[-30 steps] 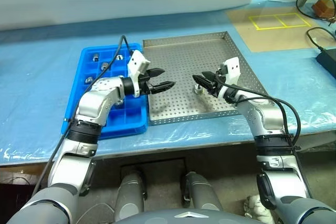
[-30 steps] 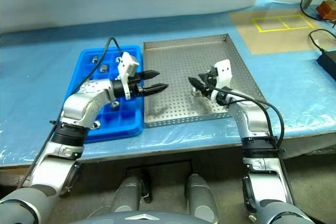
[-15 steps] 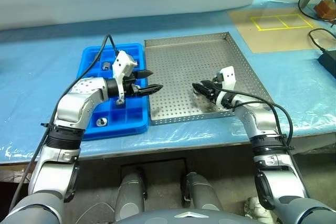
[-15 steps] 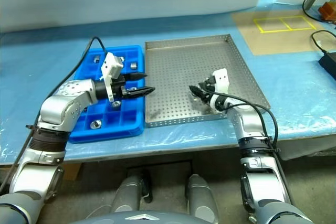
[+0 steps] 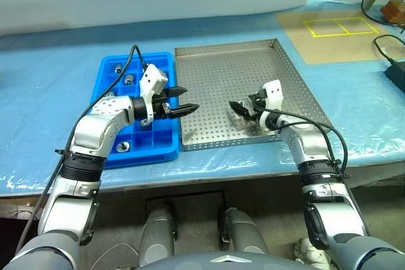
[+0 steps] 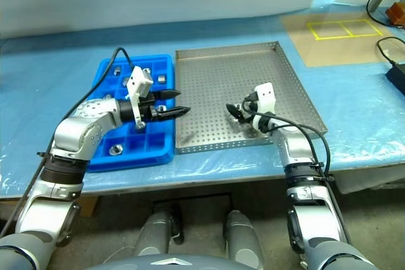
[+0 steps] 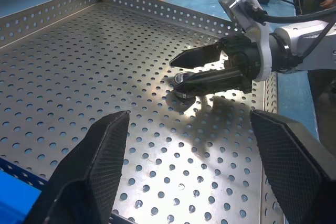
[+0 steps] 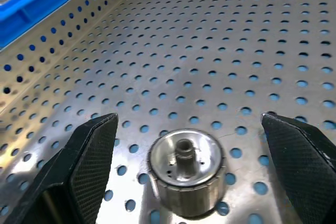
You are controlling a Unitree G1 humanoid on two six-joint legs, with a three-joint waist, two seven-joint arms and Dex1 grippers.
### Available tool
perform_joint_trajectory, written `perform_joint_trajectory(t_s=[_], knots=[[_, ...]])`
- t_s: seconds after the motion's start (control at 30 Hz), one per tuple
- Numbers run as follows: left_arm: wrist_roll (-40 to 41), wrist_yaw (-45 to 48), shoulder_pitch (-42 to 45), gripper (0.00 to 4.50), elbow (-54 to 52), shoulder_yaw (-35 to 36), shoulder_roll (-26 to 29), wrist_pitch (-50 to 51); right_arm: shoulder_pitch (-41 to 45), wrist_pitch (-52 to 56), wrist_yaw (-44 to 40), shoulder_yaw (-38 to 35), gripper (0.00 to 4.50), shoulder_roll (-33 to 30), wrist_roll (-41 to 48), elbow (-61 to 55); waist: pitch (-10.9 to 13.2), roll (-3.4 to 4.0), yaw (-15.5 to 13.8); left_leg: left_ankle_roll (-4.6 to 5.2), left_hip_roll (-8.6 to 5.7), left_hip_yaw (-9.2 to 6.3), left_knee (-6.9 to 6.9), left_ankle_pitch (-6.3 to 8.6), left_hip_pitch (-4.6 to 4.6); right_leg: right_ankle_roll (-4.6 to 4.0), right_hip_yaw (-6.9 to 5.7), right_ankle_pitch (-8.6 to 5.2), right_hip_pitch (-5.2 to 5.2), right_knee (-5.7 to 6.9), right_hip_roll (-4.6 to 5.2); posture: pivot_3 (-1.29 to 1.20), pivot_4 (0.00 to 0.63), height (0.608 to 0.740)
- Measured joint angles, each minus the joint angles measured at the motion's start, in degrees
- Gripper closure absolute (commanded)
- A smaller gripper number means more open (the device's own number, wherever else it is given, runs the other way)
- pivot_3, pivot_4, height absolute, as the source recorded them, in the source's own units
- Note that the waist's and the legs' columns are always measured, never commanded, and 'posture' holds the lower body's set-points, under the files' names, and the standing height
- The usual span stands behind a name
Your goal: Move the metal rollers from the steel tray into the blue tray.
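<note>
The step in hand looks like the pick-up of a roller from the steel tray point(image 5: 221, 61). 1 metal roller point(image 8: 185, 171) stands upright on the perforated floor near the tray's near-right part, its central hole facing up, and the right hand point(image 5: 243, 108) is down low over it with its 2 black fingers spread wide, 1 on each side of the roller. From its own wrist view, the fingers point(image 8: 89, 156) flank the roller without touching it, so nothing is gripped. I'd say the next move calls for the hand to settle a little lower and close squarely on the roller's round side, then lift it clear of the rim and carry it across to the blue tray point(image 5: 111, 153).

The left hand point(image 5: 183, 99) hovers at the seam between the 2 trays, pointing toward the right hand, its fingers parted and holding nothing. It seems to be waiting, perhaps to receive the roller, though I can't be sure.

The blue tray sits on the bench point(image 5: 50, 93) just to the left of the steel tray, touching or nearly so. Several rollers point(image 5: 124, 147) already lie in its compartments, at least 4 that I can make out. I can see no other roller on the steel tray.
</note>
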State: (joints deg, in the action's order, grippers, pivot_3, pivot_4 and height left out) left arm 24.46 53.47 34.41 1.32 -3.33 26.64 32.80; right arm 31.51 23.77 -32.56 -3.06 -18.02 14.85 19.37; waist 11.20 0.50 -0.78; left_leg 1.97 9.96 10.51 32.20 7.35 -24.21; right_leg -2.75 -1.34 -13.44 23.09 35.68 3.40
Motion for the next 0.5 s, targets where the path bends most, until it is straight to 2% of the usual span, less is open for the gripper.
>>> perform_joint_trajectory(t_s=[0.37, 0.47, 0.5], knots=[[-0.5, 0.0, 0.0, 0.63, 0.7, -0.8, -0.4, 0.0, 0.0, -2.7, 1.3, 1.8, 0.02, -0.1, -3.9, 1.9, 0.0, 0.0, 0.0, 0.0, 0.0, 0.0, 0.0, 0.0, 0.01, 0.0, 0.0, 0.0, -0.01, -0.01, 0.0, -0.23, 0.15, 0.74], [-0.5, 0.0, 0.0, 0.63, 0.7, -0.9, -0.5, 0.0, 0.4, -5.0, 2.0, 3.7, 0.64, -0.8, -7.0, 3.0, 0.0, -0.02, 0.0, -0.01, 0.01, 0.0, 0.01, 0.0, 0.05, 0.0, 0.0, 0.0, -0.05, 0.0, 0.0, -0.23, 0.15, 0.74], [-0.5, 0.0, 0.0, 0.63, 0.7, -0.8, -0.5, 0.0, 0.5, -5.4, 2.0, 3.8, 0.98, -0.8, -7.3, 3.3, 0.0, -0.03, 0.0, 0.0, 0.01, 0.0, 0.01, 0.0, 0.08, 0.0, 0.0, 0.0, -0.09, -0.01, 0.0, -0.23, 0.15, 0.74]])
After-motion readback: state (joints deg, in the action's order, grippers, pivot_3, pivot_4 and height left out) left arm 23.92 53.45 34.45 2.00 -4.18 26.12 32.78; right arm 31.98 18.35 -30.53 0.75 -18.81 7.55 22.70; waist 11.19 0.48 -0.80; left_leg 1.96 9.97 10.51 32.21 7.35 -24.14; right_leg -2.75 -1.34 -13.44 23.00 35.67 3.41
